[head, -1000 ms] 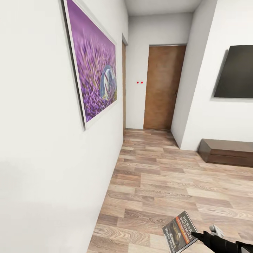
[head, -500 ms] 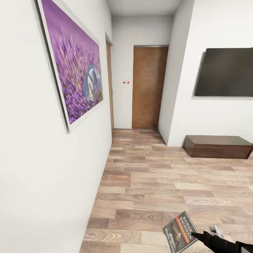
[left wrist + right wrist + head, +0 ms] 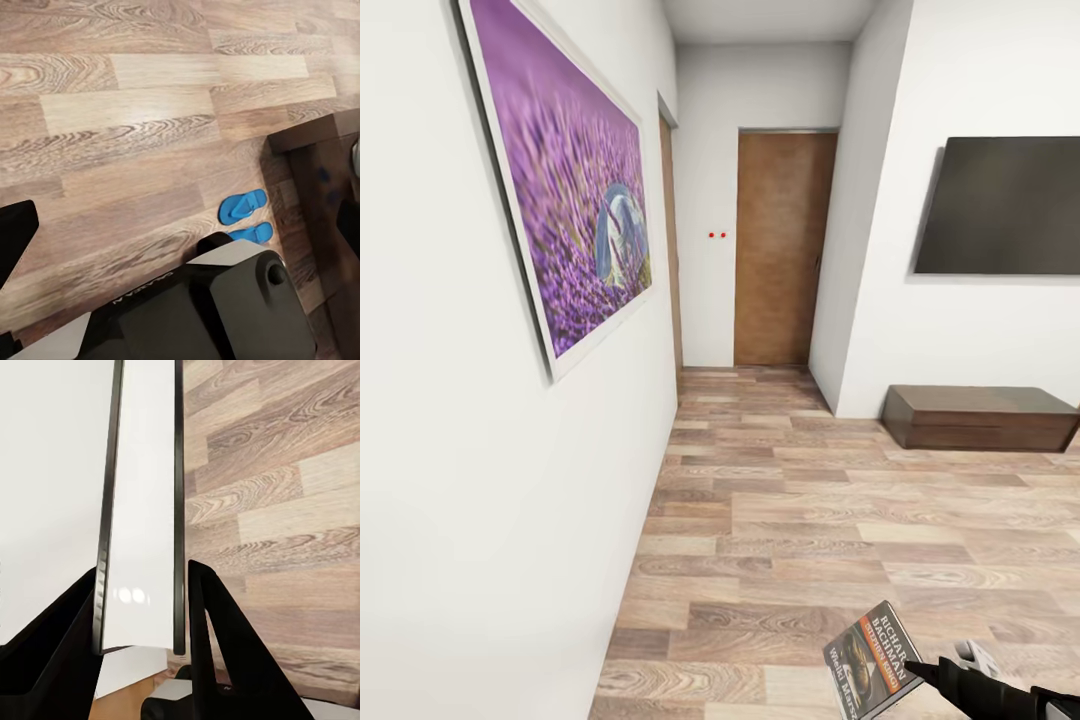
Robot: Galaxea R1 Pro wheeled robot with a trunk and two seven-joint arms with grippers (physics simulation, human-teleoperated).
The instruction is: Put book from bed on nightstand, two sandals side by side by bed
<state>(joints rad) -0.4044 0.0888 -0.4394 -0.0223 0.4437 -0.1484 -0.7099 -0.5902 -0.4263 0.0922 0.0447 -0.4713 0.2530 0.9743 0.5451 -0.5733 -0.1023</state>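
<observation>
The book [image 3: 872, 662], dark grey with an orange band and white lettering, hangs low over the plank floor at the head view's lower right. My right gripper [image 3: 920, 672] is shut on its edge. In the right wrist view the book [image 3: 141, 510] stands edge-on, pinched between the two black fingers [image 3: 214, 615]. The left wrist view looks down on two bright-blue sandals [image 3: 244, 208] lying side by side on the floor beside a dark brown wooden edge [image 3: 315, 172]. My left gripper [image 3: 184, 225] is open, nothing between its fingers. The bed and nightstand are out of view.
A white wall with a large purple painting [image 3: 565, 190] runs close along my left. Ahead are a brown door [image 3: 778, 250], a wall-mounted black screen [image 3: 1000, 205] and a long low dark-brown dresser [image 3: 980, 418]. Open plank floor [image 3: 810, 520] lies between. My grey base [image 3: 202, 315] sits near the sandals.
The whole head picture has shifted, so the camera turned right: painting and door slid left, and screen and dresser came further into view. The book stays held in my right gripper.
</observation>
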